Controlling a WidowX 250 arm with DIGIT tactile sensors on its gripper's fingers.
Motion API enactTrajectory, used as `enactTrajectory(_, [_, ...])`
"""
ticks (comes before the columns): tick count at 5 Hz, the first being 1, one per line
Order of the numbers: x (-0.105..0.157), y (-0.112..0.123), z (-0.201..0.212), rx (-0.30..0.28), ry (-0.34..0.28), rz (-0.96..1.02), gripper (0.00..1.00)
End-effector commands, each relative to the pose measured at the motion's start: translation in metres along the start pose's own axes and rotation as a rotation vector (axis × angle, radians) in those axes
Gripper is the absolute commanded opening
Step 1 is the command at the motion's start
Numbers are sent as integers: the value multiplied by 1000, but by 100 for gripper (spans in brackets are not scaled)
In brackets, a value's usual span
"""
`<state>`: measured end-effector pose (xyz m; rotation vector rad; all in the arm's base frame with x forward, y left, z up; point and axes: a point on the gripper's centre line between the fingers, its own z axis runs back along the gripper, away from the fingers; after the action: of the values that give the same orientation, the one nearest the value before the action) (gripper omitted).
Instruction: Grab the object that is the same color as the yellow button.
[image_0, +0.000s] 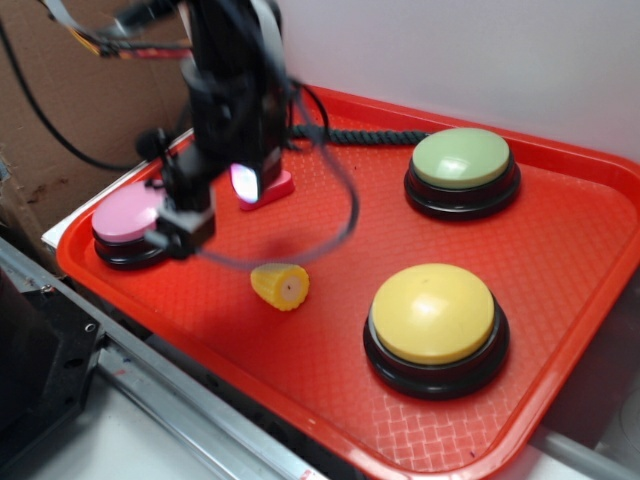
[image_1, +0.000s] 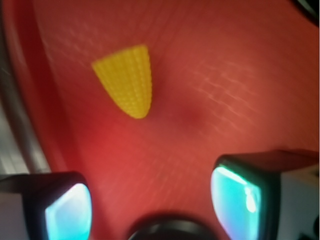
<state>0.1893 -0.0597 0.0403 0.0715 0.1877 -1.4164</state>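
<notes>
the two fingers (image_1: 67, 210) stand spread apart with bare red tray between them, pinching nothing; both show in the wrist view, one at each lower corner. the gripper (image_0: 185, 225) hangs above the tray (image_0: 560, 290), blurred in the exterior view. the one yellow corn stub (image_0: 281, 285) lies on its side on the tray, apart from the fingers and just beside the gripper, on the side toward the yellow button (image_0: 434, 313). there are three dome buttons on black bases: the yellow one, well apart from the corn; one pale green button (image_0: 462, 160) beyond the yellow one; one pink button (image_0: 128, 218) touching or just behind the gripper. one pink toy (image_0: 268, 190) lies behind the gripper, and one dark rope (image_0: 350, 133) runs along the tray's far edge.
</notes>
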Motion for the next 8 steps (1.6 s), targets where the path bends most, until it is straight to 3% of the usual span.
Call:
enactTrajectory(1, [16, -9, -32, 10, -131, -6, 100])
enactTrajectory(4, [38, -2, -14, 80, -197, -84, 100])
enactTrajectory(6, [52, 5, -26, 88, -158, -134, 100])
enactTrajectory(7, [49, 2, -29, 29, -174, -83, 41])
enactTrajectory(8, [45, 1, -30, 25, -185, -49, 0])
